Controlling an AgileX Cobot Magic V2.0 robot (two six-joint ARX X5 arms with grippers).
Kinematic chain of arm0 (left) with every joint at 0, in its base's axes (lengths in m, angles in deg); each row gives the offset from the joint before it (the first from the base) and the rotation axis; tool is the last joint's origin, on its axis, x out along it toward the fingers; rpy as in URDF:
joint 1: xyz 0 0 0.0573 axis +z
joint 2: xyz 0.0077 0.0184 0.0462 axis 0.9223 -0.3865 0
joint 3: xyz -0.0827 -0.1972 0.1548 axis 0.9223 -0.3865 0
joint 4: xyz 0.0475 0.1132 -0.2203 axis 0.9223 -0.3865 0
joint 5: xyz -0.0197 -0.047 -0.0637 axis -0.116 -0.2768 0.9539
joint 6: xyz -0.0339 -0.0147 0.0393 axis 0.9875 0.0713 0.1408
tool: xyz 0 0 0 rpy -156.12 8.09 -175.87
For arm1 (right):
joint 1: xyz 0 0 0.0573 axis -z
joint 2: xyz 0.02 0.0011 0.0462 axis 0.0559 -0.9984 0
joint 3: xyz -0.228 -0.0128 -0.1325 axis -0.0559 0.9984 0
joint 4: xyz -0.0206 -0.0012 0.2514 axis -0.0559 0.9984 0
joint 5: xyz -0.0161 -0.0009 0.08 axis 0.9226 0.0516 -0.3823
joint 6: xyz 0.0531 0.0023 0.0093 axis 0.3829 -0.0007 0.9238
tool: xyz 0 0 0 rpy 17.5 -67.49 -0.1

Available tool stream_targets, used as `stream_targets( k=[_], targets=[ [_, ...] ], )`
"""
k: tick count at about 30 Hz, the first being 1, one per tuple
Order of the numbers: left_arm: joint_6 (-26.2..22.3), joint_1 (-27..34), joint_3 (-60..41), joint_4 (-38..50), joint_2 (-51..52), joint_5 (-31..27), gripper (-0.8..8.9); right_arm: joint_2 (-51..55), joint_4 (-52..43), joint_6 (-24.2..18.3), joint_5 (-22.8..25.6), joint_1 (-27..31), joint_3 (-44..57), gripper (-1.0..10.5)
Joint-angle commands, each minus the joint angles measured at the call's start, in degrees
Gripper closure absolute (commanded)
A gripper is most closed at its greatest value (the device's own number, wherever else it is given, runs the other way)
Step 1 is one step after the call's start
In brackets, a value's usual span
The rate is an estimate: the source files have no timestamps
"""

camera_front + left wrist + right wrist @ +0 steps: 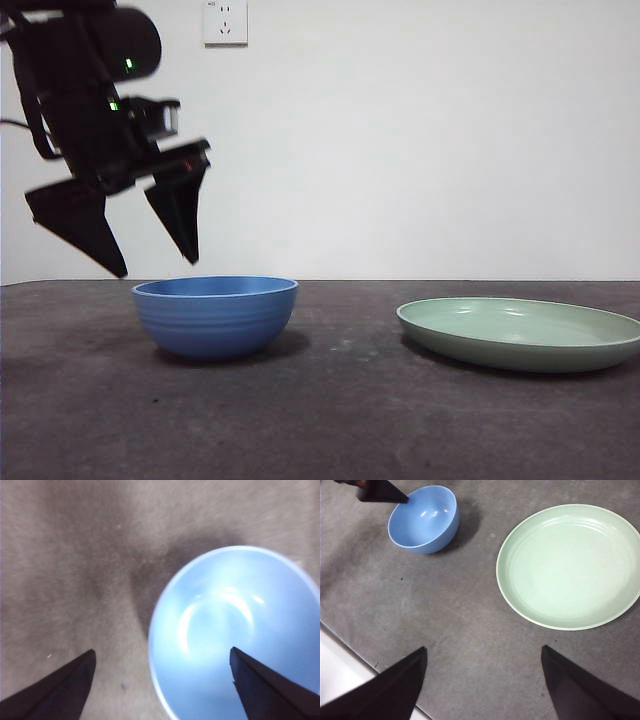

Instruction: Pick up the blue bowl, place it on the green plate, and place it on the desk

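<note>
Both grippers' jaws apart; left gripper [160, 268] above upright blue bowl [215, 316] rim.

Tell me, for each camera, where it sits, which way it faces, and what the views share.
Front view: low at desk height, looking level across; left gripper hangs open above the bowl, plate beside it.
Left wrist view: on the left arm, looking down at the bowl; own jaws at the bottom edge.
Right wrist view: on the right arm, high, looking down at bowl and plate; own jaws spread.
All three show the bowl.
</note>
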Motion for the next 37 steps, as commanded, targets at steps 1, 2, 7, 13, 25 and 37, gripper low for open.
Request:
stream_targets(
  k=[1,2,7,13,25,37],
  targets=[
    [0.0,-0.3,1.2,1.2,-3.0,-0.3,3.89,-0.3,-0.7,-0.2,0.2,-0.2,-1.1,5.8],
    [0.0,-0.3,1.2,1.4,-3.7,-0.4,3.9,-0.3,-0.8,-0.2,0.3,-0.2,-1.1,5.8],
    [0.2,-0.3,1.2,1.7,-5.8,-0.9,4.54,-0.3,-1.0,-0.2,0.3,-0.2,-1.1,5.8],
    [0.4,-0.3,1.2,1.8,-6.0,-1.3,6.67,-0.3,-1.0,-0.2,0.3,-0.2,-1.1,5.8],
    [2.1,-0.3,1.4,1.9,-5.1,-1.3,8.04,-0.3,-1.4,-0.2,0.3,-0.2,-1.1,5.8],
    [4.5,-5.9,8.4,0.0,2.8,0.5,8.04,-0.2,-1.4,-0.2,0.3,-0.2,-1.1,5.8]
  ],
)
